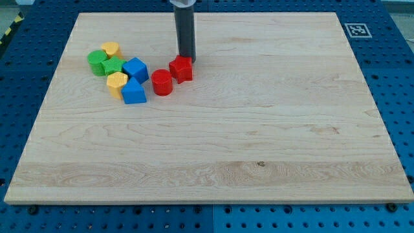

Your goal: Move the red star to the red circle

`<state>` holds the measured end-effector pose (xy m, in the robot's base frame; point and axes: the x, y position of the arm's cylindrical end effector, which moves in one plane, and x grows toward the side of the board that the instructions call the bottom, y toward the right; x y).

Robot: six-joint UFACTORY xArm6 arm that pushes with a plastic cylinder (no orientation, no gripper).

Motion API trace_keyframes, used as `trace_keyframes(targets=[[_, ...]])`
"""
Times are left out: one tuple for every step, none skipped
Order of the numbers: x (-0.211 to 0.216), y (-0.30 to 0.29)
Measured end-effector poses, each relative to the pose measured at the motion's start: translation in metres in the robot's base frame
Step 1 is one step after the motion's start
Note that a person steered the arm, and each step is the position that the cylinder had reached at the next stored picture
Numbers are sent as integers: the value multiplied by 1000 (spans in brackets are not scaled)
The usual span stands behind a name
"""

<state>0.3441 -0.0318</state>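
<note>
The red star [182, 68] lies on the wooden board [259, 129], upper left of centre. The red circle [162, 83] sits just to its lower left, touching or almost touching it. My tip [186, 60] stands right behind the red star, at its top-right edge, seemingly in contact with it. The dark rod rises from there out of the view's top.
A cluster lies left of the red blocks: a blue cube [136, 68], a blue wedge-like block [134, 92], two yellow blocks [117, 83] [111, 49], a green circle [97, 61] and a green star [112, 66]. A marker tag [355, 29] sits at the board's top right.
</note>
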Motion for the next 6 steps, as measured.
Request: trace_keyframes(targets=[[9, 40], [22, 46], [23, 41], [22, 21], [23, -3], [23, -19]])
